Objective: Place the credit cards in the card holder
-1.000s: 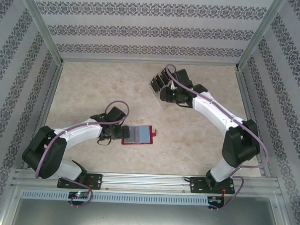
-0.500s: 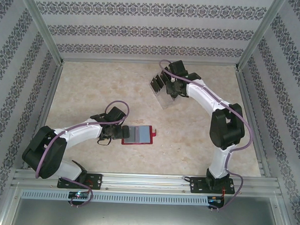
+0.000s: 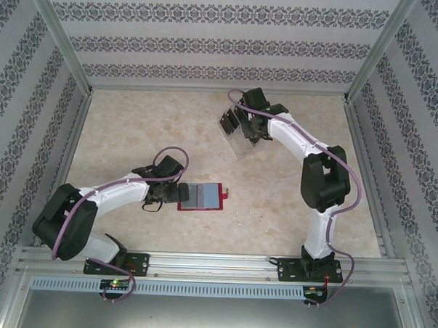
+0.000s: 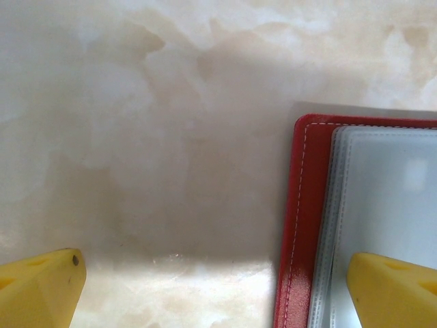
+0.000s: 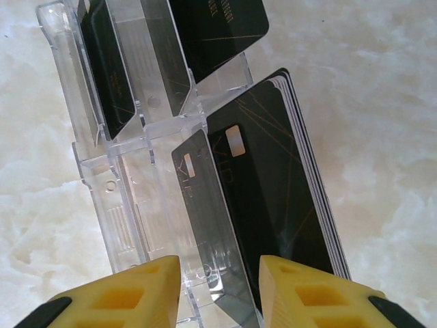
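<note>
Lying open, card holder [image 3: 201, 197] runs left-right, tab [image 3: 226, 194] rightward.

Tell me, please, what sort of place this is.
Probably a lab robot test cell: a beige marble-look tabletop boxed in by patterned wallpaper panels on silver aluminium framing, with two white robot arms bolted to its near rail.

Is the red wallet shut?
No, the red wallet lies open, with its grey inside facing up.
</note>
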